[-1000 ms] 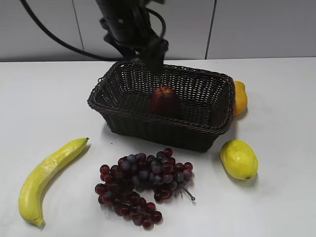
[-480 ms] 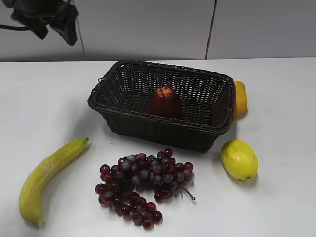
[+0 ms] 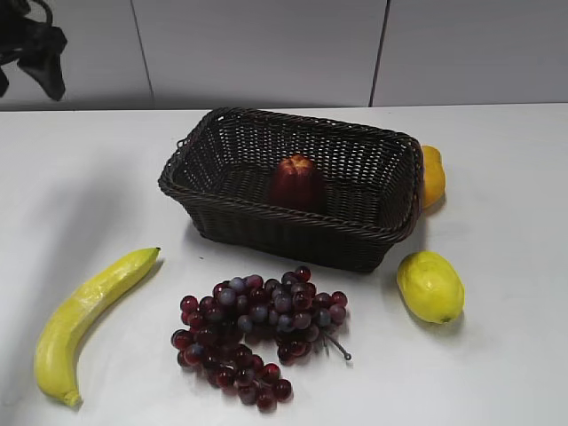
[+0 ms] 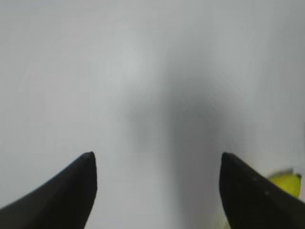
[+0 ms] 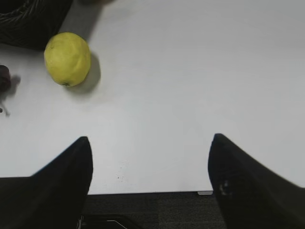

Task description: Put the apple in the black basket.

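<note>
The dark red apple (image 3: 297,183) sits upright inside the black basket (image 3: 266,217) at the middle of the table. My left gripper (image 3: 35,58) is at the far upper left of the exterior view, well away from the basket; in the left wrist view it (image 4: 155,157) is open and empty above bare table. My right gripper (image 5: 150,143) is open and empty over the table's front edge; it does not show in the exterior view. A corner of the basket (image 5: 28,21) shows in the right wrist view.
A banana (image 3: 84,319) lies front left, its tip also showing in the left wrist view (image 4: 286,183). A bunch of dark red grapes (image 3: 253,333) lies in front of the basket. A yellow lemon (image 3: 429,286) (image 5: 67,58) is front right, an orange fruit (image 3: 432,176) behind the basket's right end.
My left arm has drawn back from above the basket up and to the far left. The apple stays in the basket. Other fruit has not moved.
</note>
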